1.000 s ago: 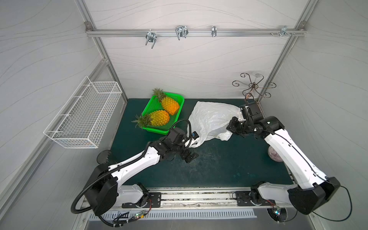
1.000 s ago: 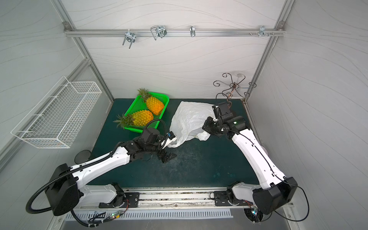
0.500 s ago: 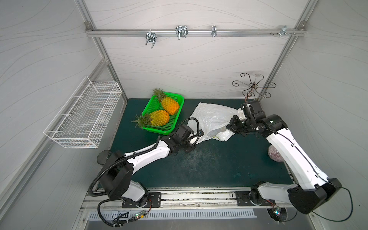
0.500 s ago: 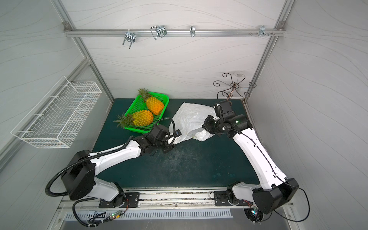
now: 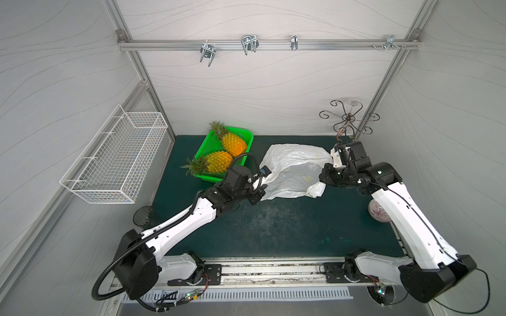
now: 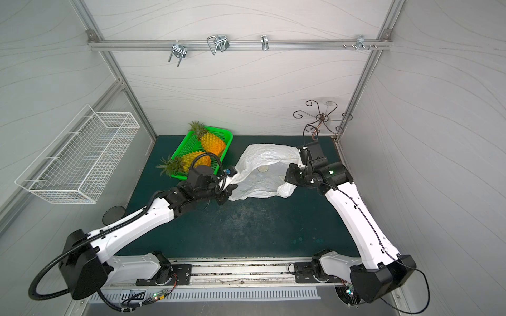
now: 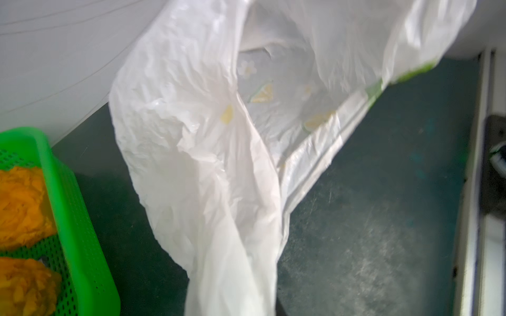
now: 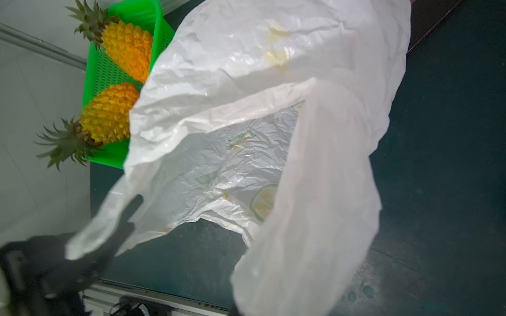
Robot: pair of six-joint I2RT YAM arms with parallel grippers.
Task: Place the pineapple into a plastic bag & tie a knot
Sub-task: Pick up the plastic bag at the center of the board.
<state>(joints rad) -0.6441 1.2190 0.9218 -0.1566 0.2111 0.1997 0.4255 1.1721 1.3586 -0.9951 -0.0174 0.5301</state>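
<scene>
While it is sagging onto the tabletop (image 5: 273, 227), the thin, slippery plastic bag (image 5: 293, 167) is being pinched at its 2 handles by the closed left gripper (image 5: 260, 189) and closed right gripper (image 5: 323, 179).

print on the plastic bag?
The plastic bag: white, yellow citrus slices with green rims; clearest in right wrist view.

Tray (image 5: 241, 134) back left on mat (image 5: 287, 227); rear pineapple (image 5: 233, 143) and front pineapple (image 5: 218, 162) lying in it. Plastic bag (image 5: 290, 169) just right of tray, between left gripper (image 5: 260, 189) and right gripper (image 5: 325, 177) (one at each bag edge). Wire basket (image 5: 115, 156) on left wall.
</scene>
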